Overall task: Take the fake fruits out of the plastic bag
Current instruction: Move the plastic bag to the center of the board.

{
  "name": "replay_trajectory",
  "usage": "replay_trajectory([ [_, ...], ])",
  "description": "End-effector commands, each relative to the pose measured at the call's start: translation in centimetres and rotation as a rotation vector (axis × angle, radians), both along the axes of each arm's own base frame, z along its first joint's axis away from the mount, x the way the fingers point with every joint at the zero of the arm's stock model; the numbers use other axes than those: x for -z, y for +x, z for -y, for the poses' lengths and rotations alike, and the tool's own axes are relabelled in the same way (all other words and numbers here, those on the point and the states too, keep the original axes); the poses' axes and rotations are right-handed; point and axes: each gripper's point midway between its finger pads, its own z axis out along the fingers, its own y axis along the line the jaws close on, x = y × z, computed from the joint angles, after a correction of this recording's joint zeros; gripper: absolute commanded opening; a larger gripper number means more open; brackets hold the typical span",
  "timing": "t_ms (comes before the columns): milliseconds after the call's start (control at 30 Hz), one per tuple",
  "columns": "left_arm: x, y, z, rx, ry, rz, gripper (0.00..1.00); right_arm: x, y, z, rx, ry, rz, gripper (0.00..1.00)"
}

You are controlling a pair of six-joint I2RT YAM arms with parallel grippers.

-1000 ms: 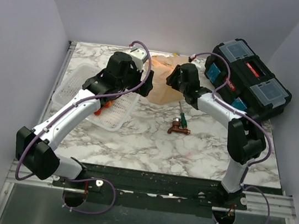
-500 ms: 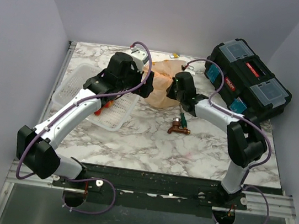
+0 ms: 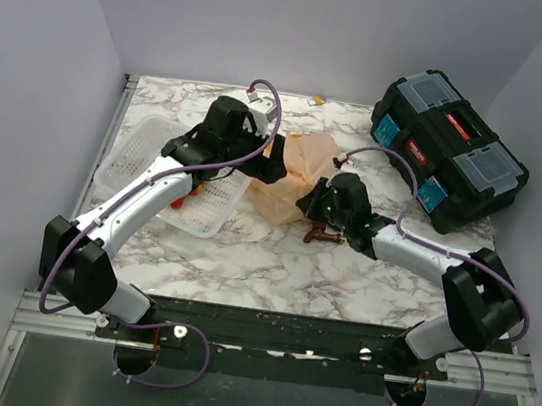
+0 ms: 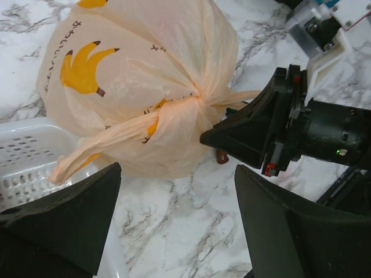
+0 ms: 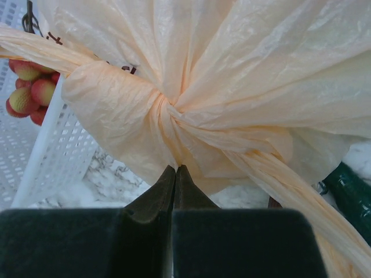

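Note:
The plastic bag (image 3: 296, 166), peach with yellow banana prints, lies knotted shut on the marble table between the two arms. The fake fruits are in the white basket beside it. My right gripper (image 3: 305, 201) is shut on the plastic bag at its knot; in the right wrist view the closed tips (image 5: 175, 169) pinch the twisted film of the bag (image 5: 232, 63). My left gripper (image 4: 178, 174) hangs open above the left side of the bag (image 4: 145, 69), with nothing between its fingers. The left wrist view also shows the right gripper (image 4: 211, 138) at the knot.
A white mesh basket (image 3: 151, 161) stands left of the bag, with a bunch of red-yellow berries (image 5: 26, 92) in it. A black toolbox (image 3: 450, 148) sits at the back right. A small brown fitting (image 3: 323, 237) and a green-handled tool (image 5: 351, 194) lie near the right gripper.
The right gripper shut on the bag's knot and drew the bag toward the near side of the table. The left gripper followed a little to the right and narrowed slightly.

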Motion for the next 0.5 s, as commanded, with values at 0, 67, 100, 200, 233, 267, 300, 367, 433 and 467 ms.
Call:
replay_trajectory([
  [0,-1.4,-1.7,2.2,0.086,-0.123,-0.04,0.77,-1.4,-2.8,-1.9,-0.072,0.174,-0.017,0.01],
  [67,-1.2,-2.0,2.5,0.09,-0.134,-0.05,0.76,-1.7,-3.8,-2.4,-0.086,0.221,-0.026,0.01],
  [100,-1.0,-2.0,2.4,0.082,-0.131,-0.044,0.76,-2.0,-4.3,-2.6,-0.095,0.244,-0.029,0.01],
  [200,0.3,-1.7,1.6,0.012,-0.106,-0.083,0.76,-2.9,-5.7,-3.1,-0.109,0.311,-0.037,0.01],
  [233,0.4,-1.9,1.5,0.003,-0.104,-0.117,0.76,-3.1,-6.1,-3.3,-0.117,0.328,-0.035,0.01],
  [267,0.2,-2.1,1.6,0.012,-0.103,-0.137,0.76,-3.2,-6.5,-3.4,-0.121,0.338,-0.037,0.01],
  [300,0.1,-2.5,1.9,0.038,-0.111,-0.136,0.75,-3.4,-6.7,-3.4,-0.122,0.349,-0.038,0.01],
  [367,0.8,-2.7,1.8,0.045,-0.103,-0.13,0.75,-3.4,-7.3,-3.5,-0.133,0.362,-0.043,0.01],
  [433,1.6,-3.1,1.9,0.071,-0.105,-0.121,0.74,-3.3,-7.5,-3.7,-0.144,0.36,-0.047,0.01],
  [467,2.0,-3.4,2.0,0.087,-0.104,-0.125,0.72,-3.1,-7.6,-3.7,-0.145,0.353,-0.055,0.01],
])
